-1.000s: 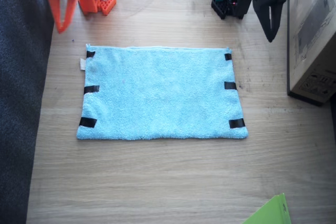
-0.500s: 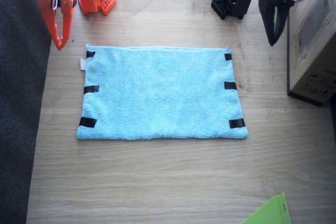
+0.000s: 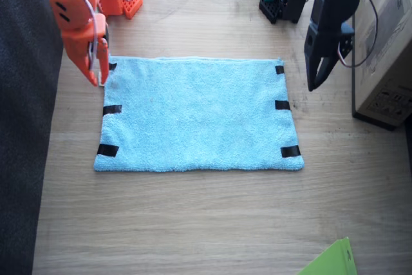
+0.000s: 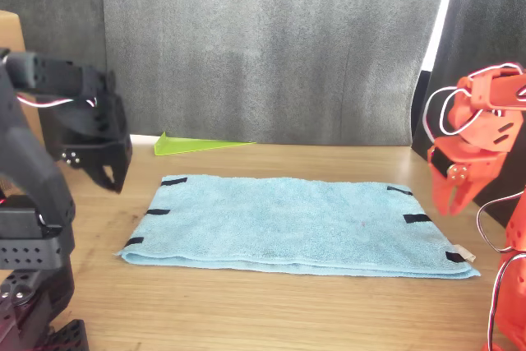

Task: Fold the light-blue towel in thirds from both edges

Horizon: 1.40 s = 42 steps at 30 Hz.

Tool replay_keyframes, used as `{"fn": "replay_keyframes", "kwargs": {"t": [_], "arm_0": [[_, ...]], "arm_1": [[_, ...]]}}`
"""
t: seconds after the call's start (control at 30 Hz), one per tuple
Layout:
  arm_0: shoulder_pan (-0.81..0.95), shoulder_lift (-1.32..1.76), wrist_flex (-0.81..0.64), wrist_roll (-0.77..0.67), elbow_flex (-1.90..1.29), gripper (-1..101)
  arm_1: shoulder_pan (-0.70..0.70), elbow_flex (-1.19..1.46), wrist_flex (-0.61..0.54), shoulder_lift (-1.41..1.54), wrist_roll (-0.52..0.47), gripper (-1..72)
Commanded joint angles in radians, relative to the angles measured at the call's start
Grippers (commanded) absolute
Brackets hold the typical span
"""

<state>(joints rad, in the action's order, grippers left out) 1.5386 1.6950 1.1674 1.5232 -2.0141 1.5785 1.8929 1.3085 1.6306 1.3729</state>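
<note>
The towel [image 3: 198,114] lies flat at the middle of the frame, its long axis running left to right. At the upper left the right gripper [image 3: 98,72] hangs just over the left edge [image 3: 108,109], jaws looking closed and empty. At the upper right the left gripper [image 3: 315,76] hangs beside the right edge [image 3: 284,105], a little apart, jaws also looking closed. Each arm is near its own edge.

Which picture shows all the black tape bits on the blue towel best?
The fixed view is best. It looks down on the light-blue towel, so all six black tape strips show clearly, three along each short side. The front view looks low across the towel, so its strips look thin and squashed, though they can still be counted.
</note>
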Motion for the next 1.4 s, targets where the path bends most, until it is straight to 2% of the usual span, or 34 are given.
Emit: {"fn": "replay_keyframes", "kwargs": {"t": [0.0, 0.27, 0.43, 0.7, 0.8, 1.37], "arm_0": [[-0.029, -0.002, 0.005, -0.003, 0.028, 0], [-0.123, -0.025, 0.011, -0.032, 0.035, 0], [-0.144, 0.077, 0.032, -0.026, -0.021, 1], [-0.144, 0.362, 0.138, 0.005, -0.147, 19], [-0.146, 0.407, 0.138, 0.017, -0.183, 22], [-0.244, 0.224, 0.084, 0.009, -0.166, 26]], "arm_1": [[0.003, -0.012, 0.011, 0.015, -0.002, 9.9], [0.038, -0.008, -0.003, -0.021, 0.008, 10.4], [0.051, -0.018, -0.028, -0.074, 0.008, 11.1], [0.035, -0.034, -0.031, -0.094, -0.005, 12.6], [0.029, -0.034, -0.034, -0.097, -0.008, 13.6], [0.020, -0.035, -0.034, -0.104, -0.049, 16.1]]}}
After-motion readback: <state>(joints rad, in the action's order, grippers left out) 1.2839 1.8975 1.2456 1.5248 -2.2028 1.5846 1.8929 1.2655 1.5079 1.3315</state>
